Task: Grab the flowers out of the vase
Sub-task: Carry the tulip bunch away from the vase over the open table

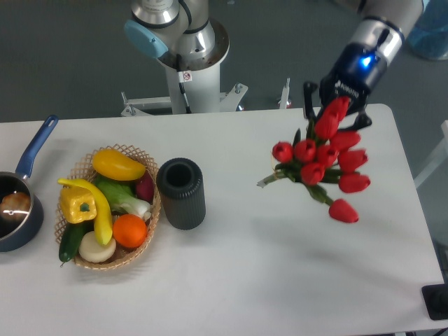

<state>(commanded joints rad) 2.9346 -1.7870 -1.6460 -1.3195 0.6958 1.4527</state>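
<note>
In the fixed camera's view the gripper hangs over the far right part of the table, its dark body with a blue light pointing down and toward the viewer. It is closed on the flowers: the bunch of red tulips hangs directly below and in front of the fingers, the blooms fanning out toward the near right, one bloom dangling lowest. The green stems and leaves run from the blooms off to the left of the gripper, their cut ends pointing toward the table's middle, and the bunch casts a faint shadow on the surface below. The exact grip point is hidden behind the top blooms.

Well to the left of the gripper, apart from the flowers, stands the vase, dark, ribbed and upright, its round mouth open. Just beyond it on the left, touching or nearly so, sits a wicker basket of produce. Farthest left, at the table's edge, is a saucepan with a blue handle.
</note>
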